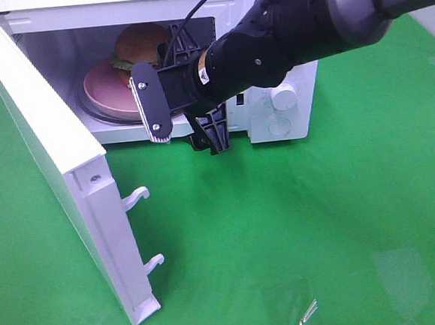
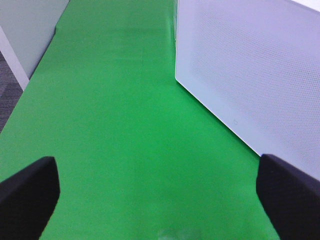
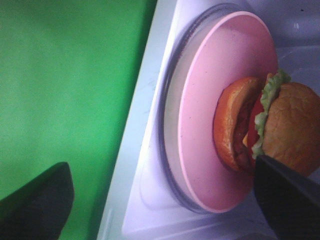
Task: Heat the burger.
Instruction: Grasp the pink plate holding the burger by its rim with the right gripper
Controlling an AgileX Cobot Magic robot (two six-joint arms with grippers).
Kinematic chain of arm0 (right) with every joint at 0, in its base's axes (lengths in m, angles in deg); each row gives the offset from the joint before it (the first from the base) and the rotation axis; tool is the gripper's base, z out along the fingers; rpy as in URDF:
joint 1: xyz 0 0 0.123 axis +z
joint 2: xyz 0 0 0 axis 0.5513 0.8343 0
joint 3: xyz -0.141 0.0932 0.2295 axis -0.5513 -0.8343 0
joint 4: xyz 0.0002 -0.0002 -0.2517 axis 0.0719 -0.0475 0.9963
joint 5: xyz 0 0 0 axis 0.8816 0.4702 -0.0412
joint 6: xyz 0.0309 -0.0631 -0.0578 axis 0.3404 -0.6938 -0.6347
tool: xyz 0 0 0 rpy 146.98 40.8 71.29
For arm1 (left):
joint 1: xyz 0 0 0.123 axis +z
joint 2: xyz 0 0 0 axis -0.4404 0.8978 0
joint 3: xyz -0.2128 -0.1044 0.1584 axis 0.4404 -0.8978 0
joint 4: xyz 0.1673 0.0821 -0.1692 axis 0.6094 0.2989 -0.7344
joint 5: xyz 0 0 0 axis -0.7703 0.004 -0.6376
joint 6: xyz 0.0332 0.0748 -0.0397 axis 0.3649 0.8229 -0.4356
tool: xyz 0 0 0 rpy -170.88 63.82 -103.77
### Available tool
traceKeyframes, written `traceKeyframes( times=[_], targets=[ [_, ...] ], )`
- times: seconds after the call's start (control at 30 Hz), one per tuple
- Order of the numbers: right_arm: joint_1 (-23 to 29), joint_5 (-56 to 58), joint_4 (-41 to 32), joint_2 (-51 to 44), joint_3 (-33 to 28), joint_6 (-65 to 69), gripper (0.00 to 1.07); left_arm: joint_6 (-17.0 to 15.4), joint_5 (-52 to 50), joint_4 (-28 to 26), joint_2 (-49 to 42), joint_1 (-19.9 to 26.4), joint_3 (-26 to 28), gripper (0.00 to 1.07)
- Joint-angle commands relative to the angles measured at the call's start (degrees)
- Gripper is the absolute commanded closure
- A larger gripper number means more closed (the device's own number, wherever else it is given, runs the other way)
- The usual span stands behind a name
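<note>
Microwave (image 1: 275, 124): white, set on the green table (image 1: 305, 223); its door (image 1: 47, 157) swings wide open, away from the cavity.
Right arm: reaches across the microwave's front, its right gripper (image 1: 186, 130) just outside the cavity mouth, jaws spread wide and holding nothing.
Left gripper (image 2: 160, 192): beside the microwave's outer wall, fingers well apart, empty.
Pink plate (image 3: 210, 150): rests on the glass turntable (image 3: 167, 145) inside the microwave.
Burger (image 3: 270, 127): sits on the plate toward the cavity's back, golden bun, frilly green lettuce, dark patty; layers appear slightly askew.
Step in hand: loading looks complete, judging by the freed claw.
Next move: calls for clearing the opening, swinging the door shut, then turning the dial (image 1: 282, 95).
</note>
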Motion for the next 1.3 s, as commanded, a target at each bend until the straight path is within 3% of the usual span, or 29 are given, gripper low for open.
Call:
traceKeyframes(
  times=[0.03, 0.63, 1.3],
  targets=[
    [-0.06, 1.2, 0.23, 2.46, 3.61, 1.55, 0.13, -0.34, -0.23, -0.17, 0.29, 0.17, -0.17, 0.07],
    [-0.06, 5.16, 0.34, 11.46, 14.44, 1.6, 0.16, -0.34, -0.23, -0.17, 0.29, 0.17, -0.17, 0.07],
    [-0.06, 4.01, -1.32, 16.04, 19.54, 1.6, 0.19, -0.34, -0.23, -0.17, 0.29, 0.17, -0.17, 0.07]
  ],
)
